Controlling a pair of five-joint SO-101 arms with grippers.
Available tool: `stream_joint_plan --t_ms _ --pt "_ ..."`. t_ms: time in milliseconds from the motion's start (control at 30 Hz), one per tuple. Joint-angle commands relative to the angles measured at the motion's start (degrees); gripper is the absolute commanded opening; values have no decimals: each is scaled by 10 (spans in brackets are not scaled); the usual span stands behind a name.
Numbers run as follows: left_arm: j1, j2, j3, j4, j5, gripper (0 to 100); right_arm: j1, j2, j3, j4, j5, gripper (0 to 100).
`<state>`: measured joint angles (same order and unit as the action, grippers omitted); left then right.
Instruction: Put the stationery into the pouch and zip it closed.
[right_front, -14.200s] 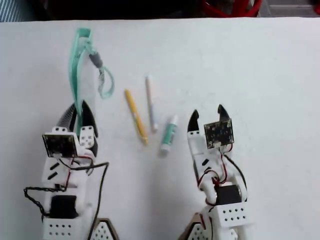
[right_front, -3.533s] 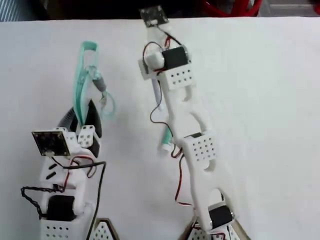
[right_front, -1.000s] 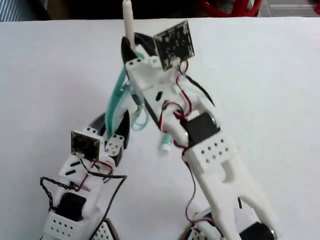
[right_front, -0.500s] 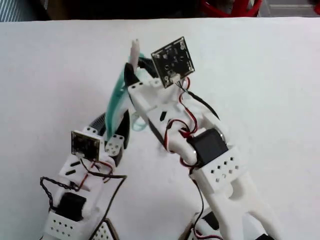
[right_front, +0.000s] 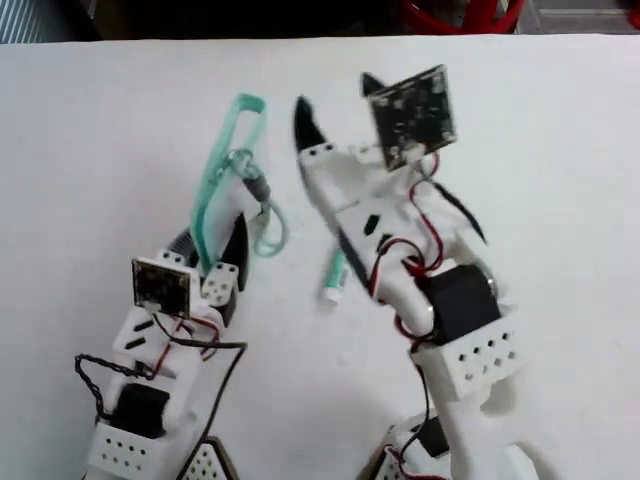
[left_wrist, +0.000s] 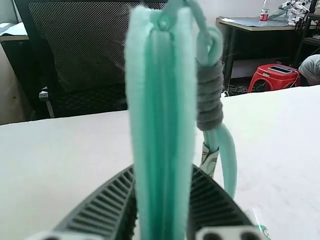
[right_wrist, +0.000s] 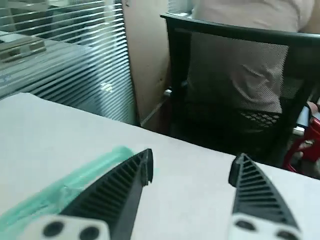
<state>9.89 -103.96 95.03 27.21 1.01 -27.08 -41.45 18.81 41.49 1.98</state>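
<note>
The right gripper (right_front: 338, 100) has pulled away from the pouch (right_front: 222, 165) toward 3 o'clock. The white pen it carried half a second ago is gone from its fingers, which now stand wide apart and empty. The pouch stands on edge on the table (right_front: 540, 150), its long axis running from 6 to about 1 o'clock, with its near end clamped in the left gripper (right_front: 212, 235). A green-and-white marker (right_front: 333, 275) lies on the table at 6 o'clock from the right gripper. It is partly under that arm, on the pouch's 3 o'clock side, and its length runs nearly 12 to 6. The right arm is the nearer and the free one, so the next pickup likely falls to it, by drawing back toward 6 o'clock and closing across the marker's length.
</note>
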Motion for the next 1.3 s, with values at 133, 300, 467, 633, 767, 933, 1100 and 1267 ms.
stream_joint_plan --t_ms 133,300,467,633,767,933,1100,1267 --pt "-4 -4 -22 -15 1 116 106 -13 76 62 -4 244" --pt "-77 -4 -30 -46 18 116 126 -13 172 59 -9 244" --pt "-54 -4 -48 -9 28 117 136 28 270 -17 -44 244" --pt "-60 -4 -60 18 50 117 138 140 295 -94 -46 244" --pt "-56 -4 -56 16 50 117 138 240 251 -89 -46 243" --pt "-56 -4 -55 16 51 117 121 327 158 -29 -84 200" --pt "-56 -4 -55 18 51 117 57 364 95 56 -107 173" --pt "-56 -4 -55 18 51 117 25 378 89 78 -172 173"
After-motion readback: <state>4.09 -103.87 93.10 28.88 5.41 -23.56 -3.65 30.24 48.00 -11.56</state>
